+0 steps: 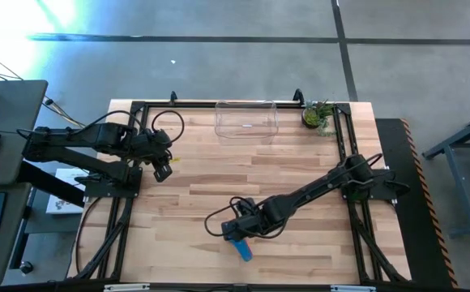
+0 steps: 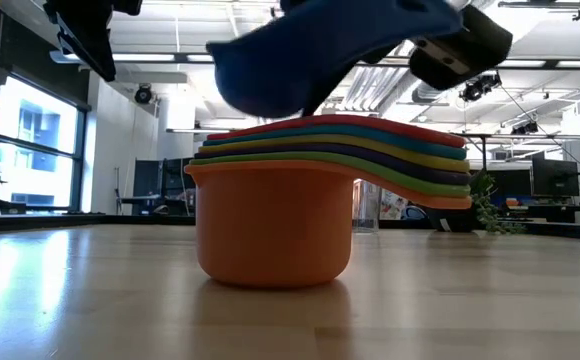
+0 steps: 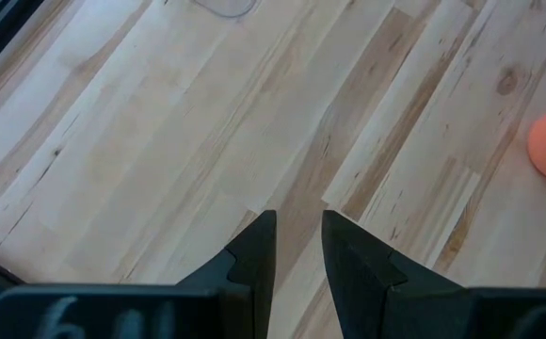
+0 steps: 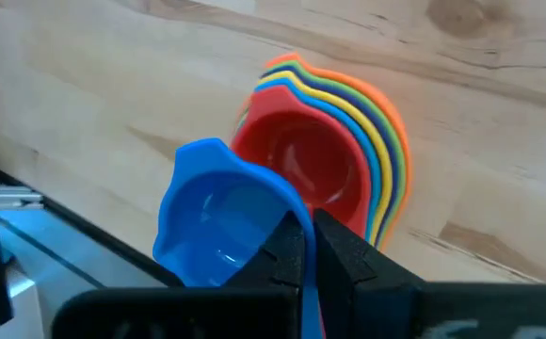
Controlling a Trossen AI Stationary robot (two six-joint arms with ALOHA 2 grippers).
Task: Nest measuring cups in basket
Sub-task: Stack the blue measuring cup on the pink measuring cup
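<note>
Right gripper clamped on blue cup rim, above nested cup stack at table's 6 o'clock. Left gripper parted, empty, at 9 o'clock. Basket at 12 o'clock.

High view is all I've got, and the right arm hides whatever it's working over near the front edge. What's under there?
Observer: A nested stack of measuring cups, orange outermost and red innermost, stands on the table, not in the basket.
Operator: Is the right gripper carrying something?
Observer: Yes, the right gripper is shut on the rim of a blue cup.
Operator: Is that cup in the stack?
Observer: No, the low view shows it tilted just above the stack's rim.
Operator: And the left gripper?
Observer: The left gripper holds nothing, with bare wood between its fingers.
</note>
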